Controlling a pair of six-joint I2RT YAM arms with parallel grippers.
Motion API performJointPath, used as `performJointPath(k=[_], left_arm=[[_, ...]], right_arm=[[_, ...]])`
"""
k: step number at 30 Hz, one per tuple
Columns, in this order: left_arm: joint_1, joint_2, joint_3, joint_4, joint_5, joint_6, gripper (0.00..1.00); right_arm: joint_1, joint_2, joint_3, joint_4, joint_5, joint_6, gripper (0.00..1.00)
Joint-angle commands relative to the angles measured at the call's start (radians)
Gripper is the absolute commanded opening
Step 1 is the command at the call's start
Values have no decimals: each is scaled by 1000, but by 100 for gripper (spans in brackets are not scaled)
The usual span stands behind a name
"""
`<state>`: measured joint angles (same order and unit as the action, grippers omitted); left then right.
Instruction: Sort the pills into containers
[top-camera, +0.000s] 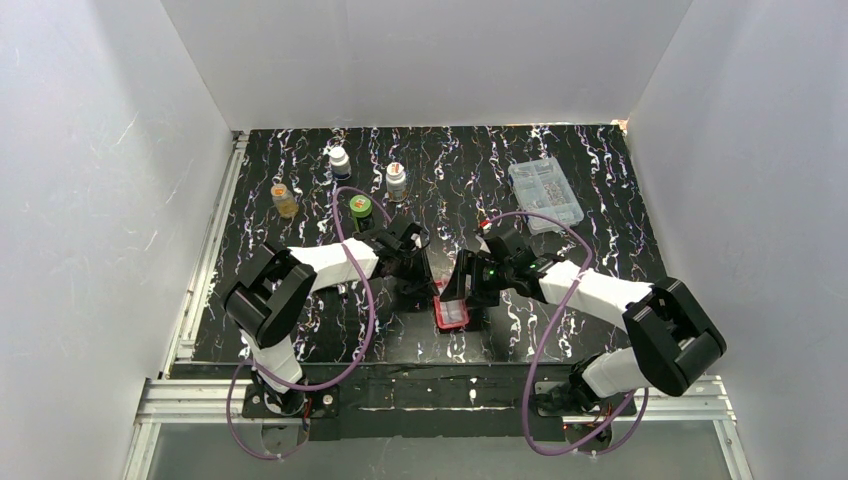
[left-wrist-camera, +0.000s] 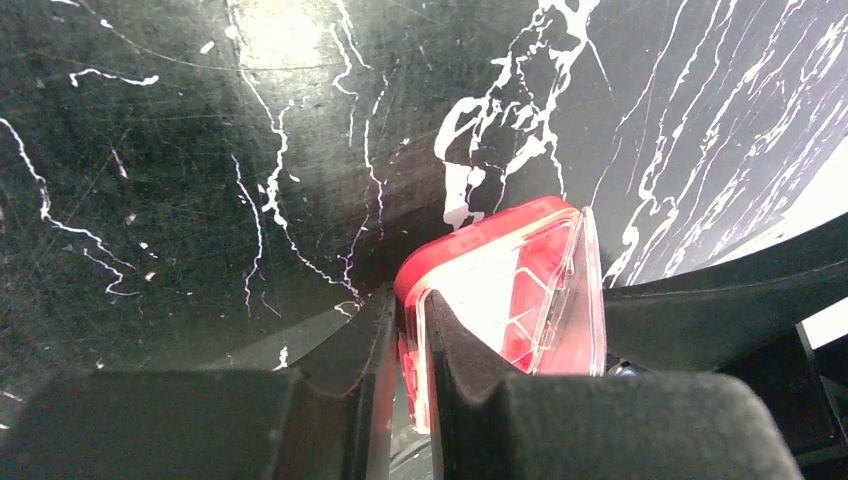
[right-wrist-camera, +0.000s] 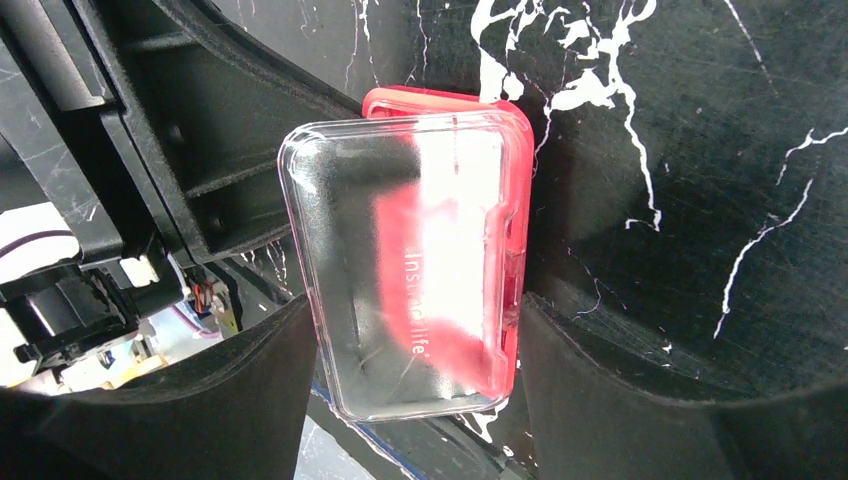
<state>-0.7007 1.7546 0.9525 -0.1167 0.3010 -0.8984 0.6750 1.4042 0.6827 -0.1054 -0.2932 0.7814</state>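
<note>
The red pill case (top-camera: 452, 314) lies at the front middle of the black table, its whitish compartments showing from above. My left gripper (top-camera: 432, 290) is shut on the case's left wall; the left wrist view shows the red case (left-wrist-camera: 500, 290) pinched between my fingers at the gripper (left-wrist-camera: 410, 345). My right gripper (top-camera: 472, 292) straddles the case from the right. In the right wrist view the clear lid (right-wrist-camera: 400, 270) stands raised in front of the red base, and both fingertips of the gripper (right-wrist-camera: 415, 300) touch its sides. No loose pills show.
At the back left stand a white bottle (top-camera: 340, 160), an orange-capped bottle (top-camera: 396, 178), an amber bottle (top-camera: 285, 200) and a green-lidded jar (top-camera: 360, 207). A clear compartment box (top-camera: 545, 193) lies at the back right. White walls enclose the table.
</note>
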Motion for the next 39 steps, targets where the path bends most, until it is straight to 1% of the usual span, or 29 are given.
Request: performJointPath(k=[1,4,8,12,16,18,22,26,28,30,36,39], left_arm=[[0,-9,51,-149,-42,112,0],[0,-10,68,-184,-58,143,0],[0,-8,78,-207,-65,164,0],[0,-4,84,-215,-65,178,0],[0,-3,85,-219,-61,185,0],[0,-1,85,-217,-57,185,0],[1,6,84,-216,-61,185,0],[0,10,88,-210,-54,185,0],[1,9,90,-203,-52,184,0],[0,10,99,-197,-48,184,0],[0,21,138,-196,-48,186,11],[0,31,163,-200,-46,188,18]], right_arm=[[-11,-35,29,-118,134,-26,68],[-11,-47,45,-185,191,-38,69],[-11,-58,51,-228,228,-48,75],[-12,-39,60,-249,238,-53,79],[-11,-19,69,-262,247,-60,87],[-11,-14,79,-267,250,-59,88],[-11,-6,96,-295,276,-56,83],[-12,-44,75,-289,278,-53,81],[-12,-67,74,-290,278,-52,79],[-11,-82,83,-291,274,-55,74],[-10,-86,125,-297,259,-62,60],[-10,-73,144,-299,259,-63,49]])
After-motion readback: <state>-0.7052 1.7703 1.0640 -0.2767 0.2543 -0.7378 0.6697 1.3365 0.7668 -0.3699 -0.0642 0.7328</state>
